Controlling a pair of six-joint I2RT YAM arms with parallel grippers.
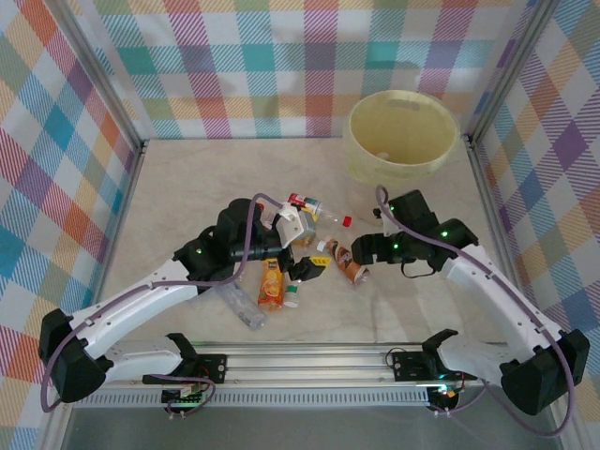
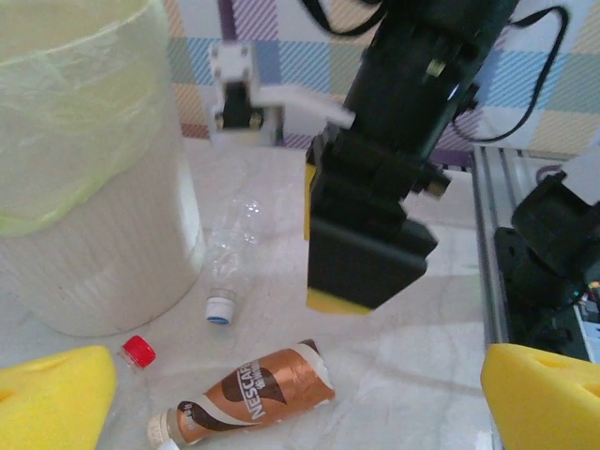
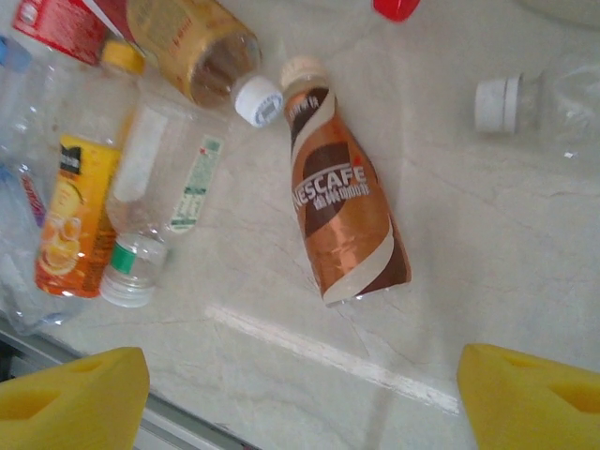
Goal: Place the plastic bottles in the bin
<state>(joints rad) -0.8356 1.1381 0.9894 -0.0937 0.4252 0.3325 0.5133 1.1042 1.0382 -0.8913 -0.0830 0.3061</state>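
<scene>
A brown-labelled plastic bottle point(image 3: 342, 220) lies on the table just beyond my open right gripper point(image 3: 305, 398), with nothing between the yellow pads point(image 3: 75, 398). The same bottle point(image 2: 248, 392) lies well below and beyond my open left gripper point(image 2: 300, 398), untouched. Both grippers point(image 1: 307, 251) point(image 1: 358, 249) hover over the bottle pile at mid-table. An orange juice bottle point(image 3: 75, 216), a clear green-capped bottle point(image 3: 150, 220) and an amber bottle point(image 3: 192, 42) lie to its left. A clear bottle point(image 2: 225, 272) lies beside the pale yellow bin point(image 1: 403, 136) point(image 2: 84, 187).
A finger of the right arm point(image 2: 366, 253) hangs straight ahead in the left wrist view. A metal rail point(image 1: 309, 361) runs along the near table edge. Checked walls close in the table on three sides. A red-capped bottle point(image 2: 139, 352) lies by the bin.
</scene>
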